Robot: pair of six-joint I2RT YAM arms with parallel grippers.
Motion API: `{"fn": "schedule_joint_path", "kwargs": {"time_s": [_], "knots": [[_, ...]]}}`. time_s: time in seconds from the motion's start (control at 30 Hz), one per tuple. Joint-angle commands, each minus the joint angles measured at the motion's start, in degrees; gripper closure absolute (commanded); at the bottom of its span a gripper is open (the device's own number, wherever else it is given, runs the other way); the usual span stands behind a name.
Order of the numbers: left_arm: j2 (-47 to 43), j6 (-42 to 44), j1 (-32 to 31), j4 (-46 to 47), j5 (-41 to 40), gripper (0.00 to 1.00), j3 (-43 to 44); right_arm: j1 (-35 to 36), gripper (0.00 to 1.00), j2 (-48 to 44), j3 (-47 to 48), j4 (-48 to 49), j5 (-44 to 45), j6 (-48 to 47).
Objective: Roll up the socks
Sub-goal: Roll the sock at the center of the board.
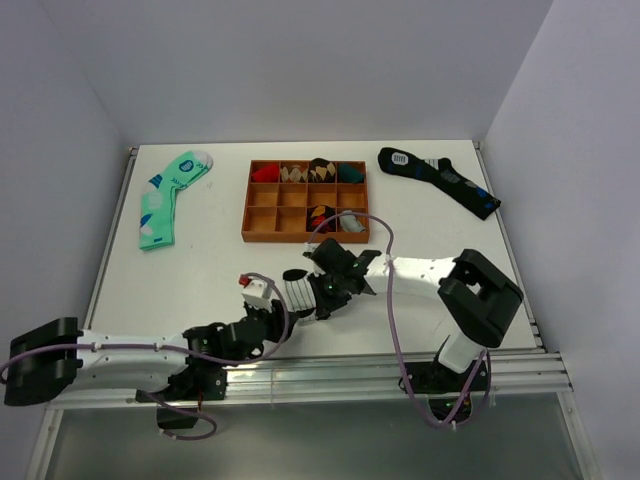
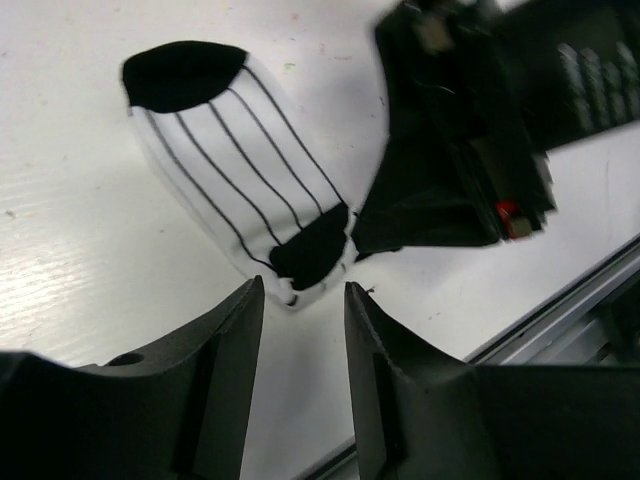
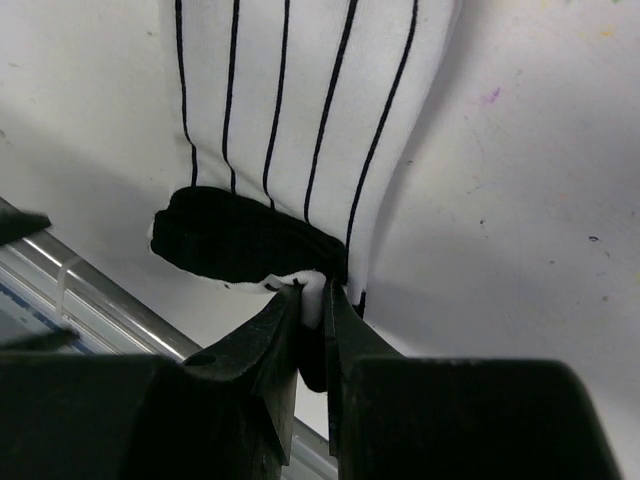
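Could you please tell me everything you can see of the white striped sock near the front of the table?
The white sock is short, of soft knit-looking fabric, with thin black lengthwise stripes and black patches at both visible ends. It lies mostly flat on the white table, near its front edge, between the two arms. The right end effector pinches its edge beside one black patch; the left end effector stands open just at that end, not gripping.
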Motion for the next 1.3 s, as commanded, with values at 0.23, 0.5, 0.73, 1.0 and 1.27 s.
{"fn": "schedule_joint_path", "kwargs": {"time_s": [0.23, 0.5, 0.73, 1.0, 1.27], "knots": [[12.59, 11.51, -12.55, 0.41, -17.12, 0.56, 10.57, -1.21, 0.91, 5.24, 4.4, -6.94, -1.9, -3.59], [18.05, 17.66, -12.99, -12.23, -12.48, 0.34, 21.55, -5.34, 0.92, 7.17, 6.33, -11.51, -5.06, -7.46], [11.82, 20.92, -10.79, -19.19, -7.2, 0.38, 21.65, -7.28, 0.93, 9.81, 8.71, -14.42, -5.68, -10.27], [17.86, 23.47, -9.74, -19.63, -4.47, 0.38, 24.45, -8.77, 0.93, 10.43, 9.41, -16.0, -7.17, -12.21], [23.59, 23.99, -9.38, -18.59, -3.86, 0.39, 25.25, -10.0, 0.94, 10.7, 10.56, -17.84, -7.09, -13.79]]}}
